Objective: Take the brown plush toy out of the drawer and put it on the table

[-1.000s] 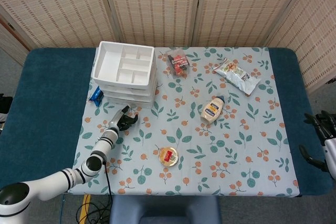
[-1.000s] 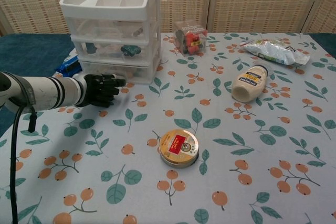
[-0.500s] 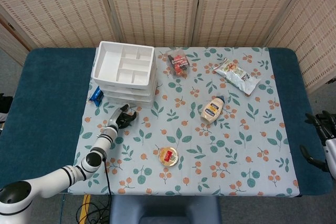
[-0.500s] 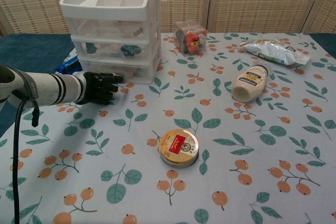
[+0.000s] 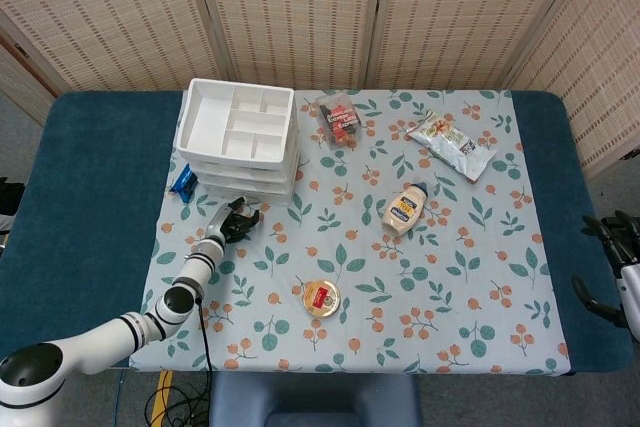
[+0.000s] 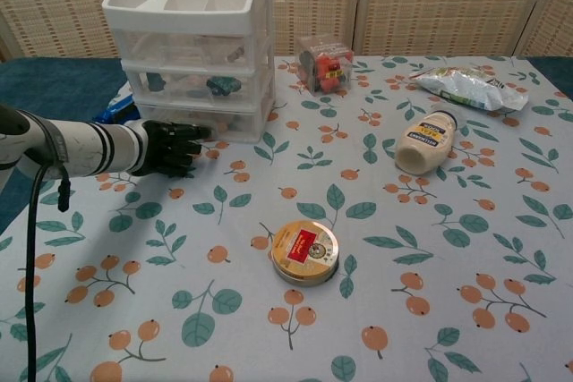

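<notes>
The white three-drawer unit (image 5: 238, 147) (image 6: 192, 51) stands at the back left of the floral cloth, all drawers closed. Dark teal items show through the translucent fronts; I cannot make out a brown plush toy. My black left hand (image 5: 234, 222) (image 6: 172, 148) reaches toward the bottom drawer (image 6: 215, 121), its fingertips (image 6: 202, 133) at the drawer's lower front edge and holding nothing. My right hand (image 5: 612, 247) hangs by the table's right edge, fingers apart and empty; the chest view does not show it.
A blue packet (image 5: 183, 182) (image 6: 115, 112) lies left of the drawers. A round tin (image 5: 320, 298) (image 6: 305, 252) sits near the front centre. A mayonnaise bottle (image 5: 404, 209) (image 6: 427, 143), a snack bag (image 5: 452, 145) (image 6: 467, 88) and a clear box of red items (image 5: 339, 119) (image 6: 325, 63) lie further right.
My left hand has crept forward and slightly up the table toward the bottom drawer's front. The right hand and the objects have stayed put.
</notes>
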{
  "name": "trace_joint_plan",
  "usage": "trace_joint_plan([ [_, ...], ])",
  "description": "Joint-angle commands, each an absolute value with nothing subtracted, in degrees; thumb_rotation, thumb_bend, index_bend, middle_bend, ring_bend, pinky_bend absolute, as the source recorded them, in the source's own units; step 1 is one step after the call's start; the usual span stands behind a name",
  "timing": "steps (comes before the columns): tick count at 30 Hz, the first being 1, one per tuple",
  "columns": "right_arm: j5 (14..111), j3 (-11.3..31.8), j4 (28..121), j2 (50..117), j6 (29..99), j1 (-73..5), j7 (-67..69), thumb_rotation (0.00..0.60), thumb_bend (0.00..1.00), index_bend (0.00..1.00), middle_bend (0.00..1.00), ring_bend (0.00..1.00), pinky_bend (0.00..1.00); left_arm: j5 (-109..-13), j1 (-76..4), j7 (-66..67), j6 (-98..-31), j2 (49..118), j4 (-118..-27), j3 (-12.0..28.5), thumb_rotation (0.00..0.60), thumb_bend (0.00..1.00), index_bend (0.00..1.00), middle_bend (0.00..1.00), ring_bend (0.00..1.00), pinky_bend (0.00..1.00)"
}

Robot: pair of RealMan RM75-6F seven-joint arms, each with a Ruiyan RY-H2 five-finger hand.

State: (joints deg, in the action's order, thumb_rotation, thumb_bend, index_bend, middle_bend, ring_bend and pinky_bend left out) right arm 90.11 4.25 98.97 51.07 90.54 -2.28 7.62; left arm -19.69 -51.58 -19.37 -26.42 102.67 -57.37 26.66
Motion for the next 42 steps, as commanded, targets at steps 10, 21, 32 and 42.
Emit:
trace_joint_plan([
  [10, 90.26, 4.27, 99.28, 51.01, 90.41, -2.37, 7.27, 0.600, 0.36, 0.09, 0.26, 0.08, 0.18, -19.97, -50.83, -19.60, -26.42, 102.44, -57.80, 26.43, 0.600, 0.48, 0.28, 1.00, 1.00, 1.00],
  [21, 90.47, 4.37, 99.74, 50.97, 90.08, -2.70, 6.86, 0.600, 0.36, 0.09, 0.26, 0.08, 0.18, -21.28, -49.05, -20.08, -26.33, 100.93, -60.60, 25.77, 0.600, 0.48, 0.28, 1.00, 1.00, 1.00],
  [32, 90.55, 4.44, 100.00, 51.06, 89.49, -3.15, 6.65, 0.600, 0.36, 0.09, 0.26, 0.08, 0.18, -23.48, -46.73, -21.01, -26.62, 99.17, -63.73, 25.02, 0.600, 0.48, 0.27, 1.00, 1.00, 1.00],
  [42, 90.53, 4.57, 99.99, 51.03, 89.35, -3.39, 6.84, 0.600, 0.36, 0.09, 0.26, 0.08, 0.18, -30.33, -41.57, -20.94, -32.16, 92.34, -76.10, 25.11, 0.600, 0.48, 0.21, 1.00, 1.00, 1.00],
])
